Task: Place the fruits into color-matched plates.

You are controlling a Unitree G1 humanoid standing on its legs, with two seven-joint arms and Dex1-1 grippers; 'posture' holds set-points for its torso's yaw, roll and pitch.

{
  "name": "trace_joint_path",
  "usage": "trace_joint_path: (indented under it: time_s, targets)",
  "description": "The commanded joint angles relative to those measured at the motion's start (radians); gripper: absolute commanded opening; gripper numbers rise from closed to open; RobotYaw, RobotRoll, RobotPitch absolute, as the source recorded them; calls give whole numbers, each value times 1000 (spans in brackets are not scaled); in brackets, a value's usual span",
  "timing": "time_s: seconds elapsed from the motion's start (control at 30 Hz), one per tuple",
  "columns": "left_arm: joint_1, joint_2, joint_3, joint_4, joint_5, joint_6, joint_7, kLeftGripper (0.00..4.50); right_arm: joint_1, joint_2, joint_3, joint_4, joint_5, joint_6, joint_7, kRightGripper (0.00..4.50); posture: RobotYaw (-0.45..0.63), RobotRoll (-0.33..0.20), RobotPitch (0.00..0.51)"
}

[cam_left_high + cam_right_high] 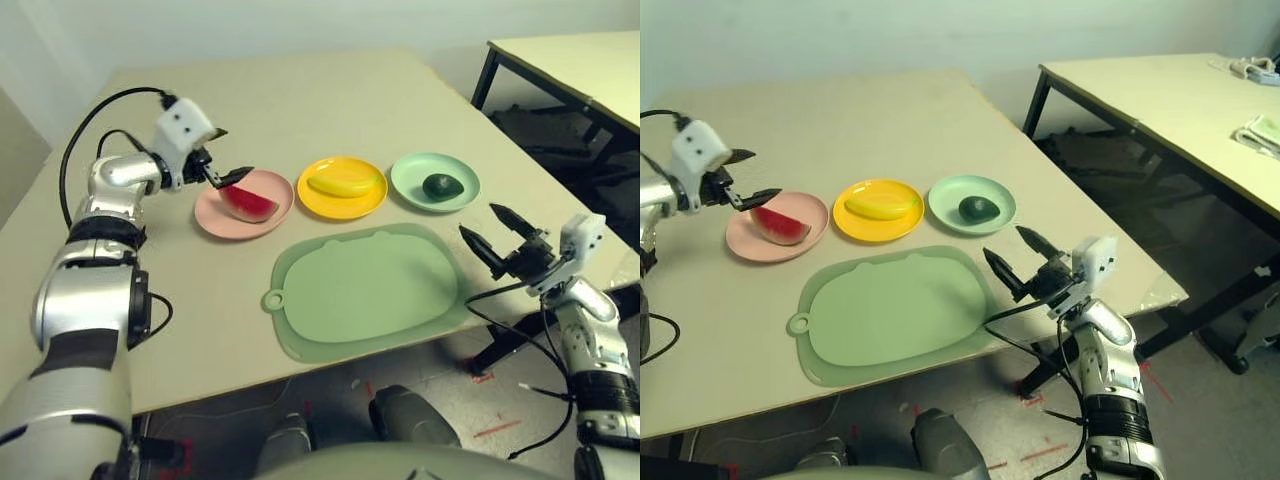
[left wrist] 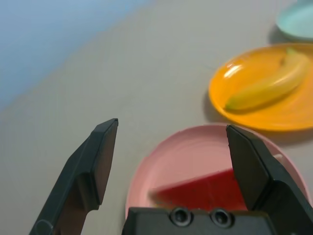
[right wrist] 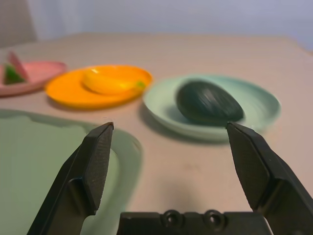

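The red watermelon wedge (image 1: 248,203) lies on the pink plate (image 1: 210,218). My left gripper (image 1: 228,155) hovers open well above the table by the plate's left side, nothing between its fingers; in the left wrist view the wedge (image 2: 205,191) sits below the spread fingers (image 2: 98,161). The yellow banana (image 1: 343,185) rests in the yellow plate (image 1: 340,212), and the dark green avocado (image 1: 441,186) in the mint green plate (image 1: 410,180). My right gripper (image 1: 478,219) is open near the table's right edge, pointing toward the avocado (image 3: 208,103), well short of it.
A large green mat (image 1: 370,290) with a ring tab lies in front of the three plates, near the table's front edge. A second table (image 1: 580,60) stands to the right across a gap. Bare tabletop stretches behind the plates.
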Motion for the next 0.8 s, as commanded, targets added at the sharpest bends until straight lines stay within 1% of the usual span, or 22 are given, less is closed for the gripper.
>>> trace_joint_path:
  time_s: [0.03,0.1,0.2,0.27,0.37,0.47,0.57,0.63,0.73,0.8]
  targets:
    - [203,-46,127,-294,-127,126,139,4477,-54,-54,-31,178,-37,-73,11,4500,-101,0,80]
    - [325,-94,195,-456,-179,193,243,4477,-104,-92,-52,315,-48,-114,-2,4500,-63,0,88]
    - [478,-156,229,-621,-192,248,342,4477,-186,-143,-85,494,-56,-150,-37,4500,-8,0,104]
    - [553,-195,231,-683,-199,261,373,4477,-229,-162,-109,568,-47,-153,-29,4500,0,0,106]
    - [618,-242,198,-747,-184,274,407,4477,-269,-199,-125,645,-62,-151,-37,4500,5,0,105]
    - [633,-290,161,-767,-169,273,437,4477,-295,-248,-145,698,-71,-134,-80,4500,0,0,97]
    - [609,-318,128,-734,-143,256,463,4477,-317,-289,-153,727,-79,-117,-113,4500,-17,0,101]
    - [588,-327,112,-701,-129,245,473,4477,-330,-315,-158,738,-84,-99,-130,4500,-18,0,102]
    - [564,-321,86,-637,-106,208,457,4477,-339,-341,-160,742,-95,-86,-119,4500,-27,0,101]
    - [562,-322,81,-597,-98,177,452,4477,-345,-351,-167,745,-97,-81,-118,4500,-33,0,87]
